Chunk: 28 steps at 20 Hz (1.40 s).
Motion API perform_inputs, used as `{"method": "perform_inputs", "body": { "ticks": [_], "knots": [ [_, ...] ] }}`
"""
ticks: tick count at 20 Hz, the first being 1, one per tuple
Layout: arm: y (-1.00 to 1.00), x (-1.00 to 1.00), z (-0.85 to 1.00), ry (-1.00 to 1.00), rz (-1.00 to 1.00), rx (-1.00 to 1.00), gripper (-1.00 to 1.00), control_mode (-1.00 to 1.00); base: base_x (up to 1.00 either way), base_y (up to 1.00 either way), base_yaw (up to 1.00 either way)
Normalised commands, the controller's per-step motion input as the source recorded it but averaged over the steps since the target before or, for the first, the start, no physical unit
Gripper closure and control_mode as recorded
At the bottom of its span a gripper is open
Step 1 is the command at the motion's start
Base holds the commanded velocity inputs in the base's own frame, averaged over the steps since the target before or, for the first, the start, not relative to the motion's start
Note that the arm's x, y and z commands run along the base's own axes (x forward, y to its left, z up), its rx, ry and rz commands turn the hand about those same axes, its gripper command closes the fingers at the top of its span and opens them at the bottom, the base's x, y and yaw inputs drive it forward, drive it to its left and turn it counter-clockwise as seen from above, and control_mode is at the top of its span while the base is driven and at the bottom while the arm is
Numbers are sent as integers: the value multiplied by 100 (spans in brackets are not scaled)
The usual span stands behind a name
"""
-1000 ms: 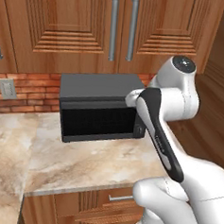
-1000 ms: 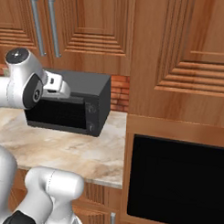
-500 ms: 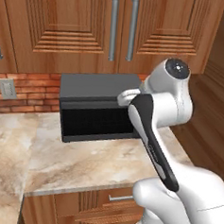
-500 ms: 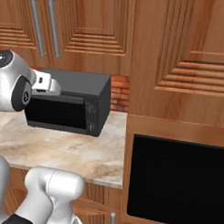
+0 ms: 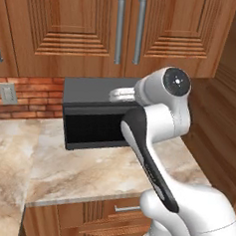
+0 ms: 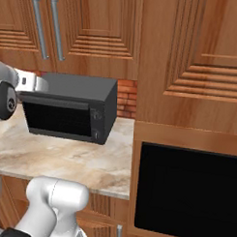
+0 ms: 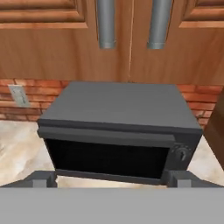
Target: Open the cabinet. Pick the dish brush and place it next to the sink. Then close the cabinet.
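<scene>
The cabinet (image 5: 128, 31) hangs over the bench's (image 5: 81, 170) back edge, its two doors shut, two silver handles (image 7: 105, 22) side by side. One black microwave (image 7: 118, 131) sits below. The fingers (image 7: 43, 178) stand wide, empty.

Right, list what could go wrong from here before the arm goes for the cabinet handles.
1. The microwave sits directly under the closed cabinet; rising toward the handles, the open gripper or the arm could knock it.
2. The two handles stand close together at the door seam, so wide-open jaws might catch both or slip between them.
3. The dish brush isn't visible yet, so a swinging door could disturb whatever is inside.
</scene>
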Motion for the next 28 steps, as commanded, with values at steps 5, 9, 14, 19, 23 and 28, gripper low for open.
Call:
{"method": "perform_inputs", "body": {
  "ticks": [5, 9, 14, 19, 23, 28],
  "knots": [
    [-12, 0, 21, -18, 0, 21, -100, -100, 0, 0, 0],
    [-75, 0, 51, -1, 0, 16, -100, -100, 0, 0, 0],
    [-84, -23, 62, 0, 0, 2, -100, -100, 0, 0, 0],
    [-21, -71, 44, 7, 5, -8, -100, -100, 0, 0, 0],
    [2, -31, 2, 2, 0, -17, -100, -100, 0, 0, 0],
    [8, 0, -9, -4, -1, -23, -100, -100, 0, 0, 0]
  ]
}}
